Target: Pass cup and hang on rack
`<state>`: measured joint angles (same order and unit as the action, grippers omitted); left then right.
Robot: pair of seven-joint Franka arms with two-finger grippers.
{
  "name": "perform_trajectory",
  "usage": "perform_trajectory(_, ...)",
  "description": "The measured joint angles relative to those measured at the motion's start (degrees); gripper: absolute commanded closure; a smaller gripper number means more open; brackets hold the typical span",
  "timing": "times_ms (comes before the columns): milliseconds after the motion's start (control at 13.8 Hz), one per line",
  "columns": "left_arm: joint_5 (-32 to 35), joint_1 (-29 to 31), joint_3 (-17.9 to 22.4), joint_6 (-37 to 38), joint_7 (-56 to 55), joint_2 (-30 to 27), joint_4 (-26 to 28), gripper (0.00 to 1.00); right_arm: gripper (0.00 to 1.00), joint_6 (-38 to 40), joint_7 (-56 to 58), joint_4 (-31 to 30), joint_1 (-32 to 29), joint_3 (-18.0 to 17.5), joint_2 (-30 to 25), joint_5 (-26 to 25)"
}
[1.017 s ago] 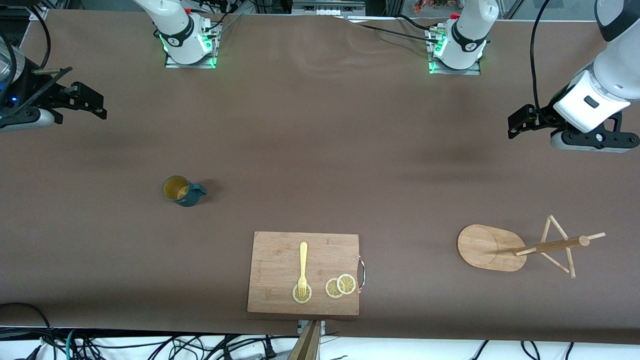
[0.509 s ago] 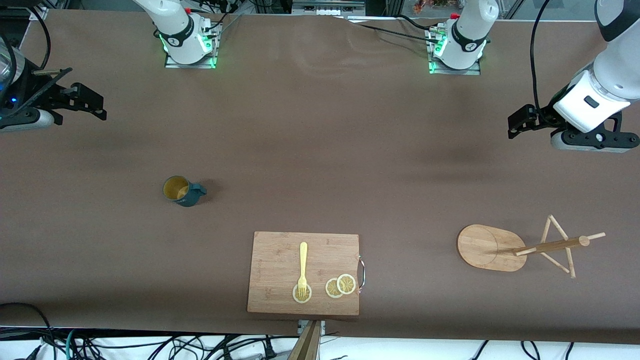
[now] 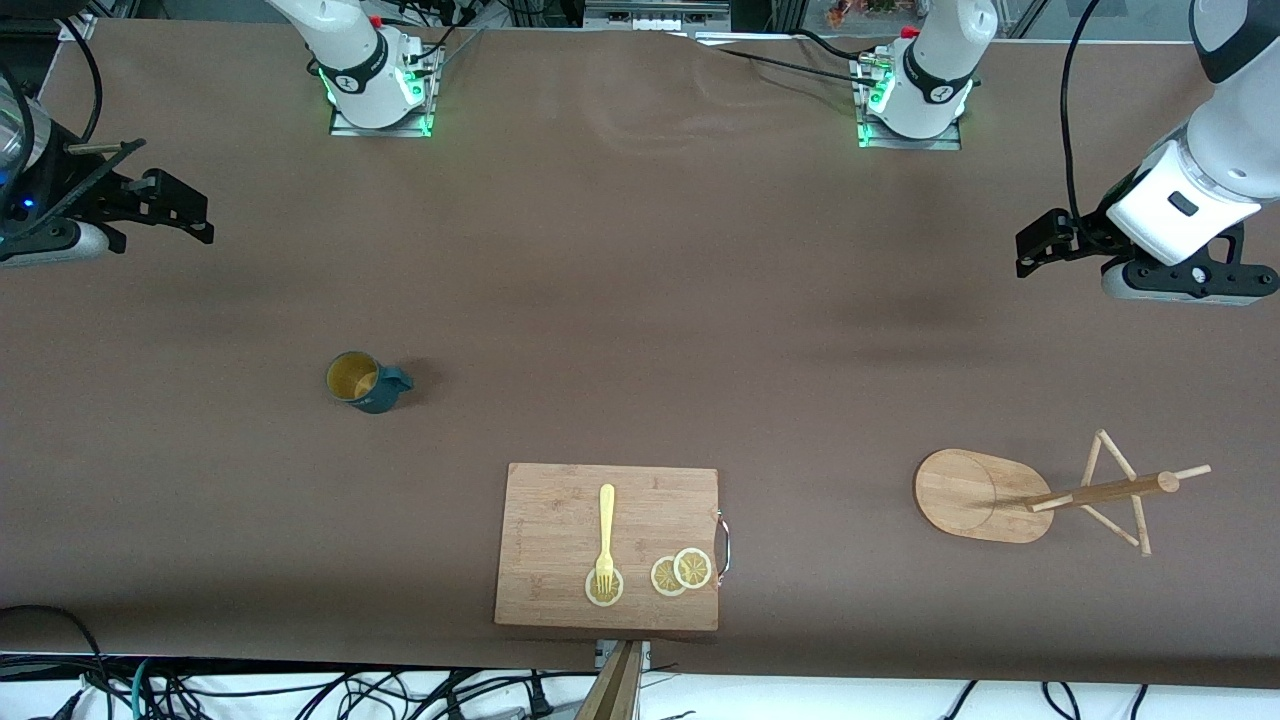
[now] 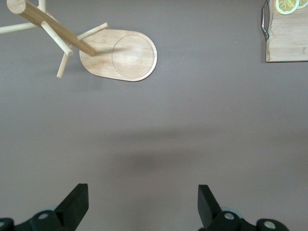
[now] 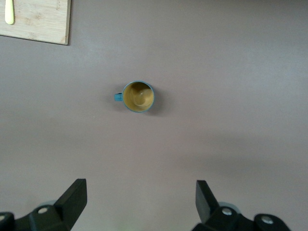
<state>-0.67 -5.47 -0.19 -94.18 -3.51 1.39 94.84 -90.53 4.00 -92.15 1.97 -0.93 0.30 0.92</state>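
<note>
The cup (image 3: 365,382), dark teal with a mustard-yellow inside, stands upright on the brown table toward the right arm's end, its handle pointing toward the table's middle. It also shows in the right wrist view (image 5: 138,96). The bamboo rack (image 3: 978,496) stands toward the left arm's end, with its post (image 3: 1100,491) and thin pegs; it also shows in the left wrist view (image 4: 120,55). My right gripper (image 3: 185,205) (image 5: 139,202) is open and empty, up over the table's end, apart from the cup. My left gripper (image 3: 1032,250) (image 4: 142,207) is open and empty, up over bare table, apart from the rack.
A rectangular wooden cutting board (image 3: 560,520) lies near the table's front-camera edge at mid-table, nearer to the camera than the cup. It carries a yellow fork (image 3: 605,535) and lemon slices (image 3: 680,572). Its corners show in both wrist views (image 4: 288,38) (image 5: 38,21).
</note>
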Motion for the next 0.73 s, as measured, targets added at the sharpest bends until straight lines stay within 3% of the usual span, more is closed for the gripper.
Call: perform_trajectory(727,0.0,0.0,0.0,0.0,0.0,0.0,0.0,0.00,0.00,-1.1,0.0,0.0,0.0,0.0,0.2,0.1)
